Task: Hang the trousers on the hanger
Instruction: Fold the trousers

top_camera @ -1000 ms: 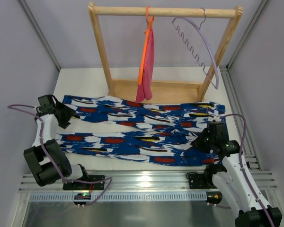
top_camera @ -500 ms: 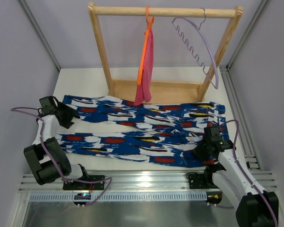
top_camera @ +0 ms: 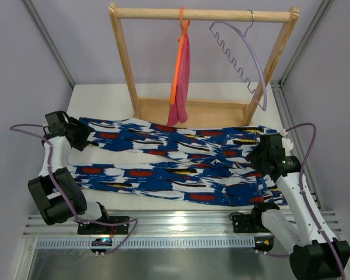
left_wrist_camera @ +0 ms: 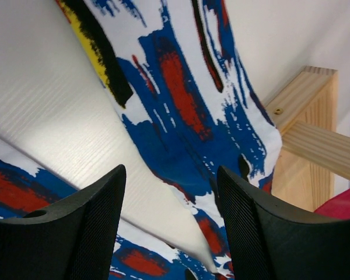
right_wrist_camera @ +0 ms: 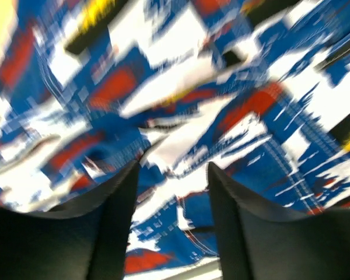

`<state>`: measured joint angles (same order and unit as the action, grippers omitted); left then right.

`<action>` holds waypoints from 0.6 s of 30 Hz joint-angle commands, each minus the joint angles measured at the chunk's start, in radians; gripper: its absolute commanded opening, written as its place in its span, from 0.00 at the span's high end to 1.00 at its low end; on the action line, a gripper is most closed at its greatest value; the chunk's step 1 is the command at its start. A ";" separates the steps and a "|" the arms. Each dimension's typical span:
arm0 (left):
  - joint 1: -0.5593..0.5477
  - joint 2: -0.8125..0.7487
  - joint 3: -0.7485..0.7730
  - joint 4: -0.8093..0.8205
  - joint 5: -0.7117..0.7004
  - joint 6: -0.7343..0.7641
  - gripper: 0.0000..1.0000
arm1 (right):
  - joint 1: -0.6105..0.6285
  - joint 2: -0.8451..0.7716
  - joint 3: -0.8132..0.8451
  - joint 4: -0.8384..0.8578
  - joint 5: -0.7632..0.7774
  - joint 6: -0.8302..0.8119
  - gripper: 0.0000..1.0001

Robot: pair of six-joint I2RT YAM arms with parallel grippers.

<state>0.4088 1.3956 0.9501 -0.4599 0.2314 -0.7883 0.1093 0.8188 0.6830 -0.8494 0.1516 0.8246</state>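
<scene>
White table [top_camera: 105, 99]: the trousers [top_camera: 175, 166] lie flat across it; the hanger [top_camera: 255, 57] hangs on the wooden rack [top_camera: 204, 14] behind. Left gripper [top_camera: 84, 137] and right gripper [top_camera: 261, 156] stand parted, gripping nothing (right wrist view blurred). Risk: a shallow pinch would likely let cloth slip on lifting.

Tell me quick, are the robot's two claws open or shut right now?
Left gripper: open, empty, over the blue, white and red printed cloth trousers.
Right gripper: open too.
</scene>
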 commanded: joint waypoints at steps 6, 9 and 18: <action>-0.034 0.089 0.225 -0.045 -0.006 -0.009 0.35 | -0.270 0.287 0.329 0.021 0.088 0.050 0.40; -0.036 0.127 0.272 -0.056 -0.014 -0.015 0.35 | -0.348 0.482 0.484 0.009 0.036 0.045 0.40; -0.041 0.207 0.262 0.015 0.009 -0.043 0.35 | -0.418 1.018 1.044 -0.292 0.031 0.099 0.44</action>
<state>0.3733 1.6077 1.2198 -0.4839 0.2298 -0.8131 -0.2871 1.7779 1.6299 -0.9852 0.1947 0.8928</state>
